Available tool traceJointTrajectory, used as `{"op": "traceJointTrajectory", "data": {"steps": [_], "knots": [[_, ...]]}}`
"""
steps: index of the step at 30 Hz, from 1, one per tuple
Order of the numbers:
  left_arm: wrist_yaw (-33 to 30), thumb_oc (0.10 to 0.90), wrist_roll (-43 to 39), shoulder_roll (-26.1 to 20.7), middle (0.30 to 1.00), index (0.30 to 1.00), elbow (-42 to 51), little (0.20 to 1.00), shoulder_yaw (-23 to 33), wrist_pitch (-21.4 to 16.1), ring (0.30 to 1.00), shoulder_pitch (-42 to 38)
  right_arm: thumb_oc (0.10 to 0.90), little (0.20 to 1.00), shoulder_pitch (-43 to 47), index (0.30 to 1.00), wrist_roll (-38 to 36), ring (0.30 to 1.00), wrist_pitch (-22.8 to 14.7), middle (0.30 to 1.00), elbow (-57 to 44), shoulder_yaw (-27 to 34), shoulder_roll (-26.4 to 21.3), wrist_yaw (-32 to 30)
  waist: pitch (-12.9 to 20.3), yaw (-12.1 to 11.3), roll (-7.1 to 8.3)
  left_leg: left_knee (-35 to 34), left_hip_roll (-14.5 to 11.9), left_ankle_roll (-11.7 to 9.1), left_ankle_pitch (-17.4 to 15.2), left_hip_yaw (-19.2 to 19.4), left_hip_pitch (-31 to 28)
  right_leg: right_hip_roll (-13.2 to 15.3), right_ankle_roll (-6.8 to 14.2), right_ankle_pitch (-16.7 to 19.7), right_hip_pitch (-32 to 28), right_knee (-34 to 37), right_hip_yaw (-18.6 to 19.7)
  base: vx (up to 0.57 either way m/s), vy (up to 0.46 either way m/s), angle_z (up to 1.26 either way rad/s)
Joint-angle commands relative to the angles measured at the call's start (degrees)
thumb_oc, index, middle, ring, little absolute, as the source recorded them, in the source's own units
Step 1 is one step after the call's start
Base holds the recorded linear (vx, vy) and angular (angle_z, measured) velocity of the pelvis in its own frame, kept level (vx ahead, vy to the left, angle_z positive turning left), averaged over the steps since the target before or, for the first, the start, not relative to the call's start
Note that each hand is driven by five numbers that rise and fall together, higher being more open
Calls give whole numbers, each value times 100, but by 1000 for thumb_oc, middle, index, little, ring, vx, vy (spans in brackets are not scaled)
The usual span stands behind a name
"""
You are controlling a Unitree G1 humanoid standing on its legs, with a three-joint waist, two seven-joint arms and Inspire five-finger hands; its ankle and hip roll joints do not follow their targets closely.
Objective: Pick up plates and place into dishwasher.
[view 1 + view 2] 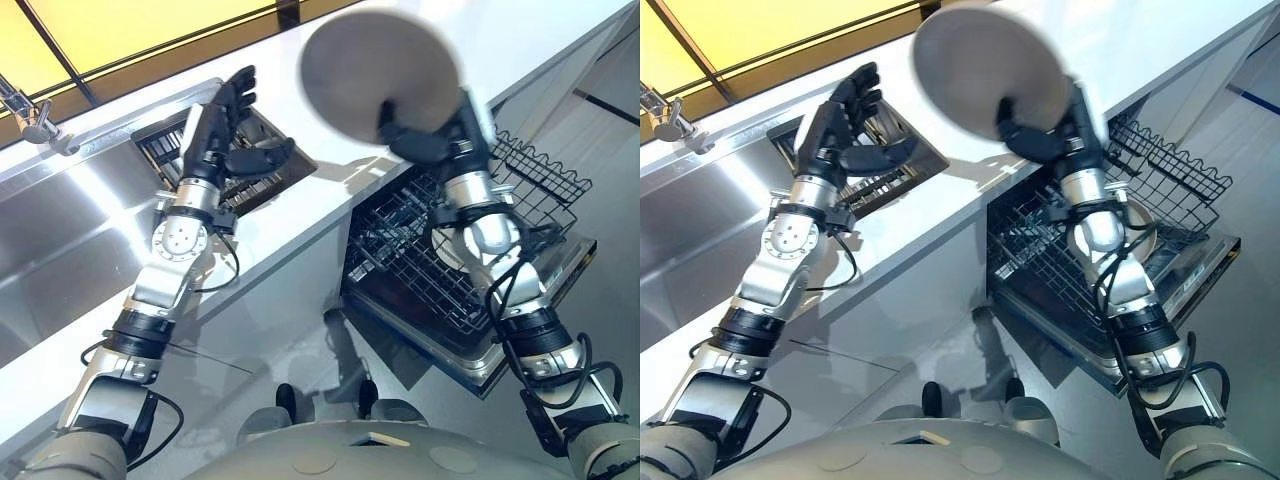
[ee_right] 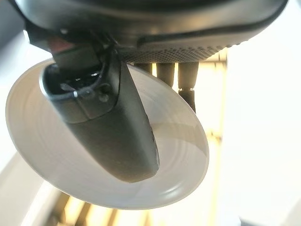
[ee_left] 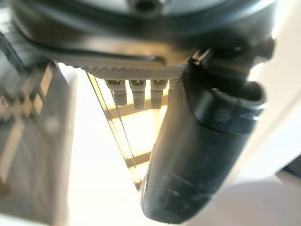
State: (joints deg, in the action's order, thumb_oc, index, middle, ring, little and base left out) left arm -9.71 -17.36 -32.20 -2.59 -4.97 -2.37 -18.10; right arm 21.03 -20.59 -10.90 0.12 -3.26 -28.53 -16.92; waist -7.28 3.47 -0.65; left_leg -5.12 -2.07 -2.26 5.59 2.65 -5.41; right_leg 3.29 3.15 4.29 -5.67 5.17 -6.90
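A pale grey round plate (image 1: 375,70) is pinched at its lower rim by the right hand (image 1: 432,140) and is held raised and tilted, with its face turned towards the head camera, above the edge of the white countertop (image 1: 330,195). In the right wrist view the dark thumb (image 2: 113,136) is laid across the plate's shallow, faintly ringed face, while the fingers (image 2: 165,73) are set behind the rim, so that the plate is gripped between them. The plate is seen to be plain and unmarked, and its outline is blurred in the head views. Below and just right of the plate, a black wire dishwasher rack (image 1: 545,172) is drawn out over the lowered grey dishwasher door (image 1: 430,335). A pale rounded shape (image 1: 1148,240) is partly seen inside the rack behind the right forearm; whether it is another plate cannot be told. The left hand (image 1: 225,125) is held well apart from the plate, its fingers straight and spread and its thumb (image 3: 202,155) standing out; nothing is held by it. It hovers over a dark slatted drainer (image 1: 275,180) set into the countertop. Beside the drainer, a stainless steel sink (image 1: 60,240) is sunk into the counter, and a metal tap (image 1: 30,115) is fixed at its far edge.
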Motion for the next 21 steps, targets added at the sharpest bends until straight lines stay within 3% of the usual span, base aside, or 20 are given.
{"op": "traceJointTrajectory", "data": {"steps": [1,4,7,13,15,19,21], "knots": [[-128,800,-141,-547,900,900,22,900,426,-311,900,-235,100,200,207,300,-167,300,-862,300,-57,775,-195,-411,473,28,-64,50,290,149,-508,163,-70,-389,190,-697,150,-731,-151,0,0,0],[-165,800,-142,-536,900,900,0,900,479,-320,900,-170,100,200,47,300,9,300,-867,300,85,909,-240,-653,470,42,-67,47,295,157,-512,151,-80,-391,179,-711,148,-741,-136,0,0,0],[-328,800,-114,-623,900,900,-95,900,579,-378,900,-113,100,200,-93,300,1280,300,-604,300,534,1110,-623,-1632,460,68,-64,43,300,147,-514,152,-92,-401,178,-725,139,-753,-129,0,0,0],[-592,800,-4,-867,900,900,-278,900,786,-386,900,-41,100,200,-427,300,973,300,-166,300,1357,1502,-930,-2076,429,93,-82,39,300,126,-514,160,-89,-404,174,-741,144,-769,-133,0,0,0],[-646,800,-8,-931,900,900,-351,900,870,-406,900,-1,100,200,-582,300,996,300,15,300,1580,1578,-948,-2042,420,101,-91,42,301,122,-517,161,-89,-402,177,-749,155,-790,-137,0,0,0],[-841,800,194,-1151,900,900,-580,900,1008,-212,900,-14,100,200,-1024,300,997,300,606,300,2197,1468,-960,-1406,378,154,-105,40,300,133,-514,177,-85,-387,173,-772,188,-841,-150,6,36,-1],[-898,800,207,-1300,900,900,-708,900,1056,-117,900,-47,100,200,-1207,300,1042,300,656,300,2330,1326,-944,-1151,359,180,-106,39,302,143,-509,189,-86,-378,168,-777,201,-866,-156,8,16,0]]}}
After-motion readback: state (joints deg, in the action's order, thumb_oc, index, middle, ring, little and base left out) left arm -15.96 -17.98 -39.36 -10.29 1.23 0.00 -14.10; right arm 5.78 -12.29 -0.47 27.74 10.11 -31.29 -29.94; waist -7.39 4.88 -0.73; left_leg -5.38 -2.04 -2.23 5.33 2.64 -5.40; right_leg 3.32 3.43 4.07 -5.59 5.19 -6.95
